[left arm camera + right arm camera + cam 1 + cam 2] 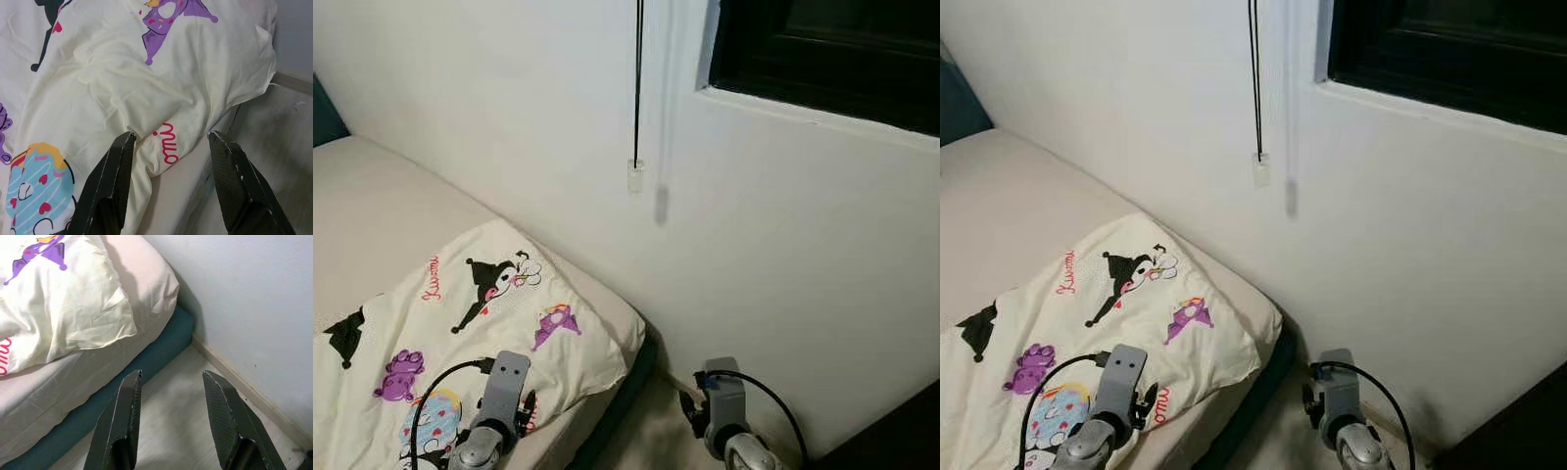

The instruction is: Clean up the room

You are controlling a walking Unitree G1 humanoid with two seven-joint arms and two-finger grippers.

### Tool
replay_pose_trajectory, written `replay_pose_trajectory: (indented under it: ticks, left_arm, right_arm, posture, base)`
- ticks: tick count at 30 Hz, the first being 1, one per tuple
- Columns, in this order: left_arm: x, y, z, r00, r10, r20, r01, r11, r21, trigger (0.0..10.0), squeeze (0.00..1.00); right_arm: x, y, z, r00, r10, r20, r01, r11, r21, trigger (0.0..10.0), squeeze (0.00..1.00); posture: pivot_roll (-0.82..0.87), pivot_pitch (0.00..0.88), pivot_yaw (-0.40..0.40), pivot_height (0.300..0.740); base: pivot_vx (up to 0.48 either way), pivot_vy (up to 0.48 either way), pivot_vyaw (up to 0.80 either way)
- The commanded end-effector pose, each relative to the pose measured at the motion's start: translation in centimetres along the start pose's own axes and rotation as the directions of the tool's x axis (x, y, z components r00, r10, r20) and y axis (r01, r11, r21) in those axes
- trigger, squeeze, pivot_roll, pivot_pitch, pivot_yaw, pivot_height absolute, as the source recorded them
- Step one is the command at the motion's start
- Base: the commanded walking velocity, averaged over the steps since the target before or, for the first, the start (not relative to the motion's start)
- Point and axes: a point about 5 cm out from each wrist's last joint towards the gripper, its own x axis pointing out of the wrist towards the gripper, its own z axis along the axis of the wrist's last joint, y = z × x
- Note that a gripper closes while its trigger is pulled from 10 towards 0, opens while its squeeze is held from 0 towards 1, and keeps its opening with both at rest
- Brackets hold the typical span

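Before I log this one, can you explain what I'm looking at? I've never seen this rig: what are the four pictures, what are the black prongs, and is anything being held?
This is a humanoid robot tidying a bedroom. The two wide pictures come from a stereo camera on its head, looking down over its two silver arms. Before it is a bed against a white wall, with a cream cartoon-print blanket lying on it. A black blind cord hangs beside a dark window.

The other two pictures come from cameras on the wrists, each looking along its own end effector's two black fingers. The left end effector is open, fingers astride a fold at the blanket's edge, not closed on it. The right end effector is open over the pale floor beside the mattress's teal base. Nothing is held.
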Motion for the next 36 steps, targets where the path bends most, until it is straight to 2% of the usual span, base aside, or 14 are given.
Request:
replay_pose_trajectory:
  ticks: [1,13,19,21,24,31,36]
  left_arm:
    - [-0.3,-0.3,-0.5,1.000,-0.008,-0.013,0.008,1.000,-0.008,10.0,0.00]
    - [0.2,-0.9,0.3,0.998,-0.063,-0.005,0.063,0.998,0.026,10.0,0.00]
    - [0.3,-1.3,0.5,0.996,-0.085,0.002,0.085,0.996,0.015,10.0,0.00]
    - [0.4,-1.4,0.6,0.996,-0.094,0.004,0.094,0.995,0.022,10.0,0.00]
    - [0.4,-1.4,0.7,0.995,-0.099,0.009,0.098,0.995,0.023,10.0,0.00]
    - [0.4,-1.6,0.8,0.995,-0.102,0.014,0.101,0.994,0.038,10.0,0.00]
    - [0.4,-1.6,0.7,0.996,-0.093,0.010,0.093,0.996,0.010,10.0,0.00]
  right_arm:
    - [-0.2,0.1,-0.5,1.000,0.004,-0.016,-0.004,1.000,0.005,10.0,0.00]
    - [-0.5,-0.1,-1.0,0.999,-0.030,-0.020,0.031,0.999,0.040,10.0,0.00]
    - [-0.5,-0.2,-0.9,0.999,-0.041,-0.009,0.041,0.998,0.043,10.0,0.00]
    - [-0.5,-0.4,-0.9,0.998,-0.058,-0.006,0.058,0.995,0.080,10.0,0.00]
    - [-0.5,-0.4,-0.9,0.998,-0.064,-0.008,0.065,0.994,0.087,10.0,0.00]
    - [-0.6,-0.5,-1.0,0.997,-0.072,-0.012,0.073,0.993,0.090,10.0,0.00]
    - [-0.7,-0.5,-1.2,0.997,-0.076,-0.015,0.077,0.993,0.092,10.0,0.00]
  posture:
    - [0.05,0.084,0.002,0.734]
    - [0.05,0.087,0.025,0.734]
    - [0.04,0.087,0.030,0.734]
    - [0.04,0.089,0.035,0.734]
    - [0.04,0.092,0.038,0.734]
    - [0.04,0.093,0.040,0.734]
    - [0.04,0.096,0.041,0.734]
  base:
    - [0.000,0.000,0.80]
    - [0.000,0.000,0.80]
    - [0.000,0.000,0.65]
    - [0.000,0.000,0.00]
    - [0.000,0.000,0.00]
    - [0.000,-0.480,0.00]
    - [0.000,-0.335,0.00]
